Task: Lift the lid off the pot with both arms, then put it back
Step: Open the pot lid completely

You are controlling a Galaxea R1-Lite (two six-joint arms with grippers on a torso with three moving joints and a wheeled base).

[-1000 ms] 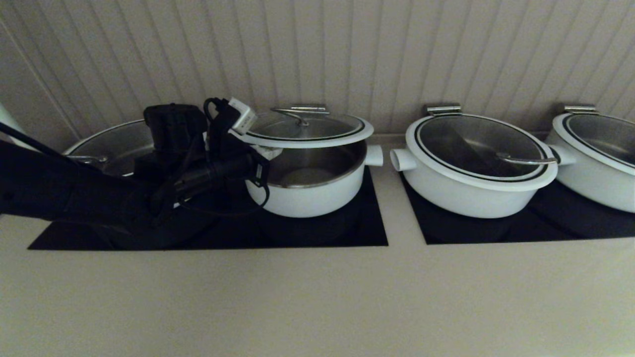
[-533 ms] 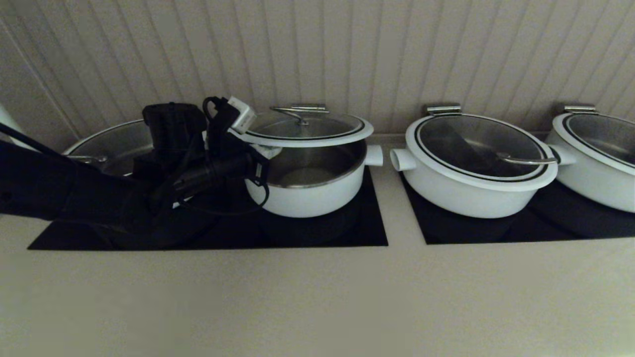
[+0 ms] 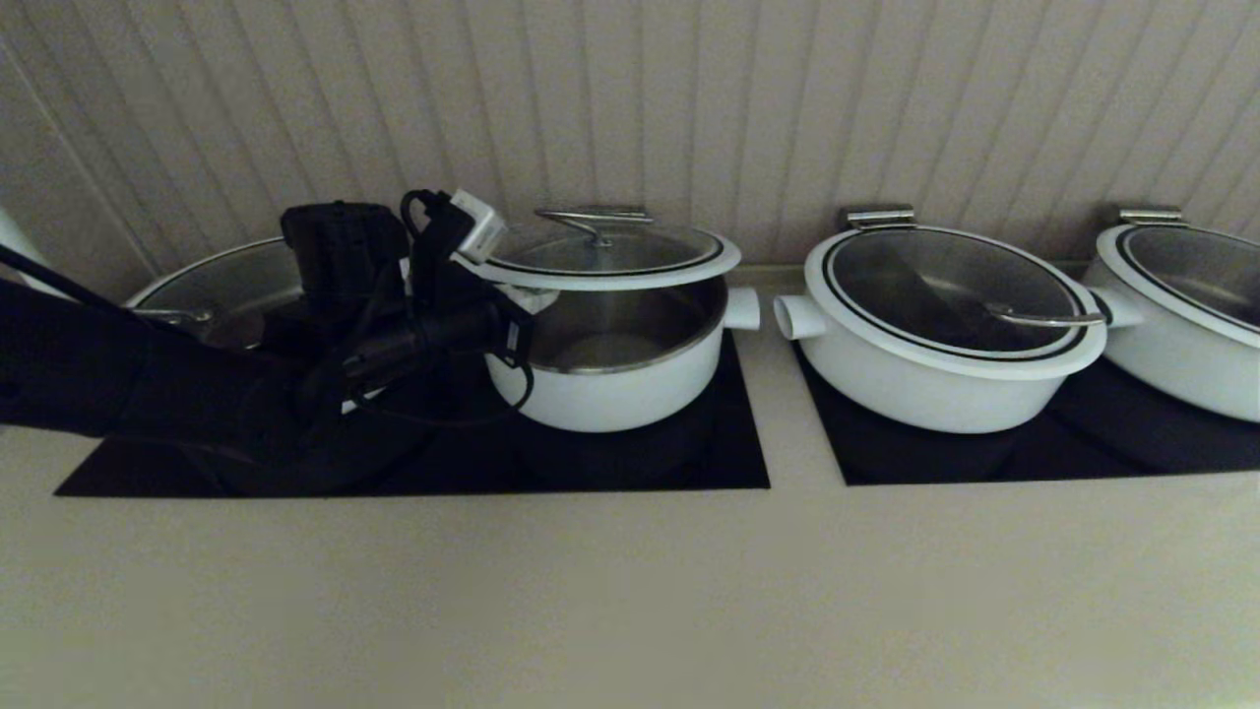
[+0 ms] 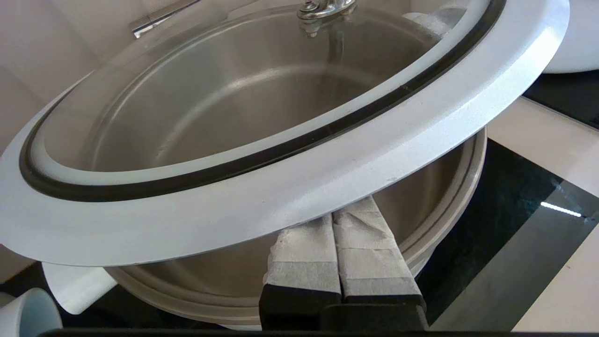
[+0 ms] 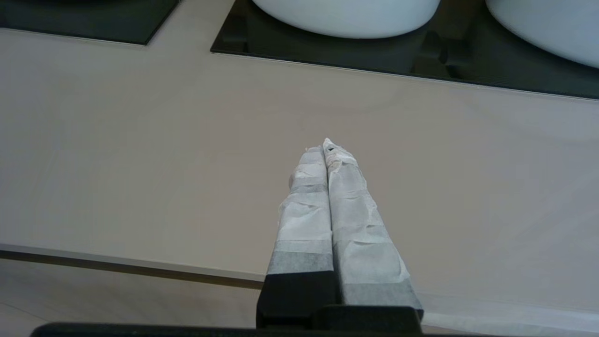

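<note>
The lid [image 3: 605,254], glass with a white rim and a wire handle, hangs tilted above the pot [image 3: 615,384], its near left side raised. My left gripper [image 3: 527,298] is shut. Its two taped fingers [image 4: 304,243] lie side by side under the lid's white rim [image 4: 299,187], over the pot's steel bowl [image 4: 435,187]; their tips are hidden by the rim. My right gripper [image 5: 326,146] is shut and empty above the beige counter [image 5: 140,140], out of the head view.
A wider lidded white pot [image 3: 945,335] stands to the right, another [image 3: 1181,295] at the far right, and a third [image 3: 217,286] behind my left arm. Black hob panels [image 3: 640,463] lie under the pots. The ribbed wall is close behind.
The lid has risen slightly on my left gripper. The right arm has not visibly moved.
</note>
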